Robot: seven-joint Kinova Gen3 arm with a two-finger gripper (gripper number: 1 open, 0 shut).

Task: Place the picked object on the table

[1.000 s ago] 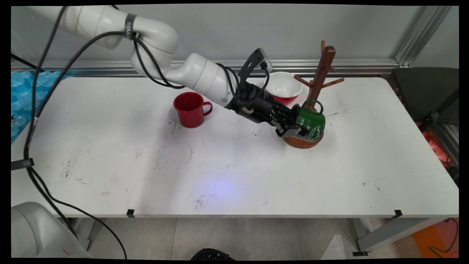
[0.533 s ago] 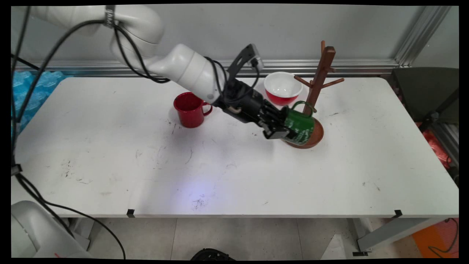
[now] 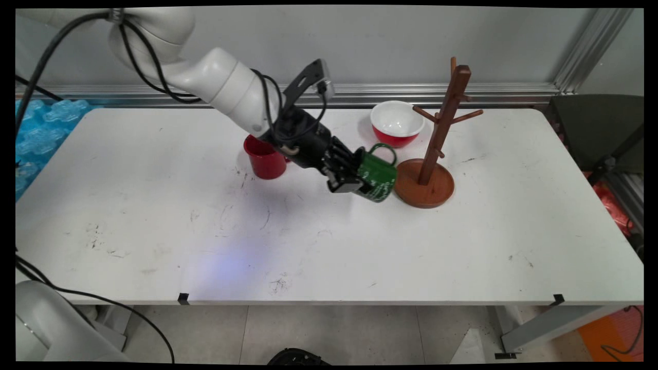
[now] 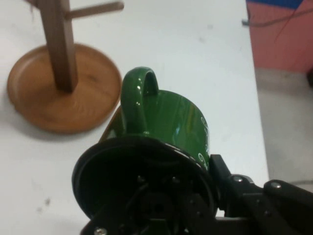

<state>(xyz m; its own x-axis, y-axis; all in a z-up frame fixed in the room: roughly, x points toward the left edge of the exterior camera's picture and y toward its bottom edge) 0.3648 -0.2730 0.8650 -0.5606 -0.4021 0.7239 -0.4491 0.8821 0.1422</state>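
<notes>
My gripper (image 3: 354, 177) is shut on the rim of a green mug (image 3: 378, 177) with white lettering, held on its side well above the table, handle upward. In the hand view the green mug (image 4: 171, 120) fills the middle, its handle pointing up, with one finger inside the dark mouth. Just right of the mug stands the wooden mug tree (image 3: 437, 139) on its round base (image 3: 429, 190); the mug is clear of it. That mug tree (image 4: 58, 49) shows at the hand view's upper left. A red mug (image 3: 262, 159) sits behind the arm to the left.
A red bowl with a white inside (image 3: 397, 123) stands at the back, left of the tree's pegs. The table's right edge (image 4: 257, 98) shows in the hand view, with the floor beyond it. Bare tabletop (image 3: 334, 246) stretches along the near side.
The arm has pulled back to the left with the green mug in its grip. The mug has left the tree's base and now hangs beside it, nearer the red mug.
</notes>
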